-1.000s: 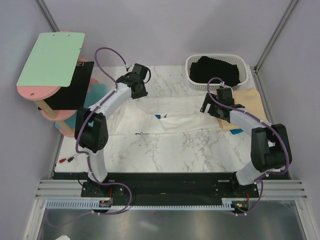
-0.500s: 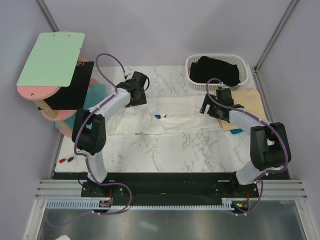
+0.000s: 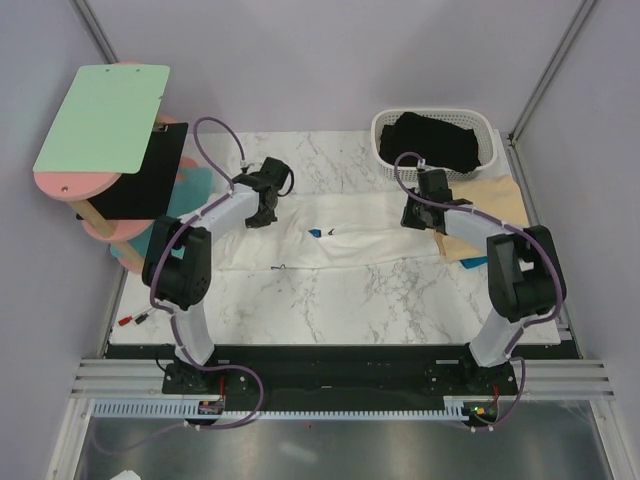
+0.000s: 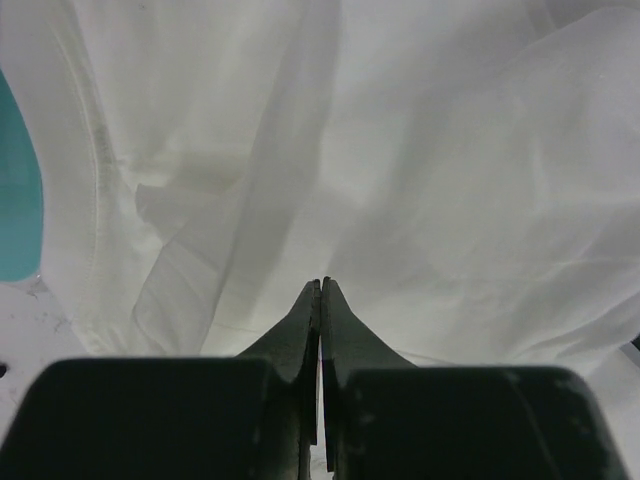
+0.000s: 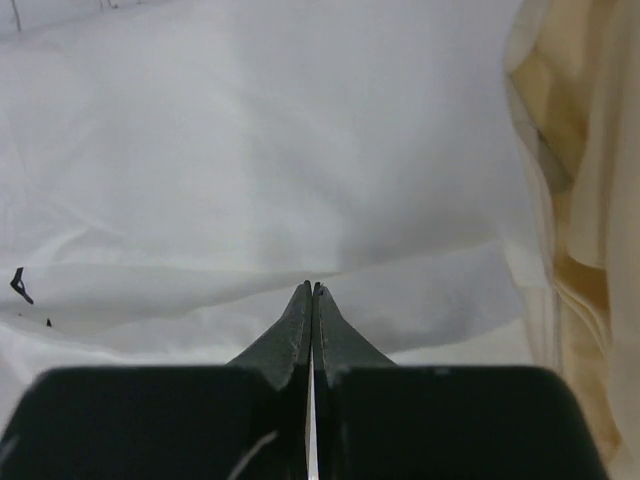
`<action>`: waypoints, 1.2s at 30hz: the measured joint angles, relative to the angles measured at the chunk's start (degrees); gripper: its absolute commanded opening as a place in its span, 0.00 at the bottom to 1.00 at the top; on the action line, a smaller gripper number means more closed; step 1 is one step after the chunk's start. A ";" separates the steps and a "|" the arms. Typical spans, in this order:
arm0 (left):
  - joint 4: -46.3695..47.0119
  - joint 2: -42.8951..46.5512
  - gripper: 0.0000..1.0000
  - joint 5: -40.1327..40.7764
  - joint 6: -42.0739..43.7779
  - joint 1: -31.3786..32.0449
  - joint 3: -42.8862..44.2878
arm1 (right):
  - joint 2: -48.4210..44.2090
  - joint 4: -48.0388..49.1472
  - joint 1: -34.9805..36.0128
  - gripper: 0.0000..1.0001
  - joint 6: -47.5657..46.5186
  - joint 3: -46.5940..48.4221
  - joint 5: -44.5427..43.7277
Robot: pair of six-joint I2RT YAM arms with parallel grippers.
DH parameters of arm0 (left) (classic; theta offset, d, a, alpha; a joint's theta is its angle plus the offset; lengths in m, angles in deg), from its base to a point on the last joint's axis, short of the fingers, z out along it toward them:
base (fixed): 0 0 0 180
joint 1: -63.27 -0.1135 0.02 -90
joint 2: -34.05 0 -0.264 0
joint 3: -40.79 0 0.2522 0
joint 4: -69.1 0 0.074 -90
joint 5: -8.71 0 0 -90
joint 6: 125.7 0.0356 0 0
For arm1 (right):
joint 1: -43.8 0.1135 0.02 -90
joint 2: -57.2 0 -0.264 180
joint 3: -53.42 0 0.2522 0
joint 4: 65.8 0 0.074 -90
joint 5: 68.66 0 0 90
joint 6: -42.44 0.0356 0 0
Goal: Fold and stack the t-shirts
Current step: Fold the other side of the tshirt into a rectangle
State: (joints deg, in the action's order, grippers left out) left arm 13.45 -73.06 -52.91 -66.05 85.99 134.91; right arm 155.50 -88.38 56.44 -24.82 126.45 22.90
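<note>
A large white t-shirt (image 3: 330, 245) lies spread in a wide band across the marble table, a bit of blue print (image 3: 316, 232) showing near its middle. My left gripper (image 3: 259, 214) is down on its far left edge, jaws pressed together (image 4: 321, 284) with creases in the cloth (image 4: 420, 180) running out from the tips. My right gripper (image 3: 414, 216) is down on the far right edge, also shut (image 5: 311, 287) where a fold of the white cloth (image 5: 250, 170) meets the tips. A tan t-shirt (image 3: 497, 203) (image 5: 585, 200) lies just right of it. A black t-shirt (image 3: 435, 140) fills the basket.
The white lattice basket (image 3: 377, 142) stands at the back right. A pink stand with a green board (image 3: 105, 115) and a black panel rises at the left, with a teal piece (image 3: 200, 186) (image 4: 18, 200) beside the shirt's left edge. Two marker pens, one red and one black, lie front left.
Both grippers have dropped low over the white t-shirt and closed. The left arm swung down and slightly left; the right wrist shifted slightly left.
</note>
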 measured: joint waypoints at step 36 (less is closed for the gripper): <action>-1.62 0.42 0.02 -1.84 0.90 -8.70 -5.75 | 14.58 -6.69 3.08 0.00 -1.70 14.73 -11.23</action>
State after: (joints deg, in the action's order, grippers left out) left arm 11.83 -72.65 -54.75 -65.15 77.29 129.16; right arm 170.08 -95.07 59.52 -26.52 141.18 11.67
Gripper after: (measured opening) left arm 0.025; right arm 0.006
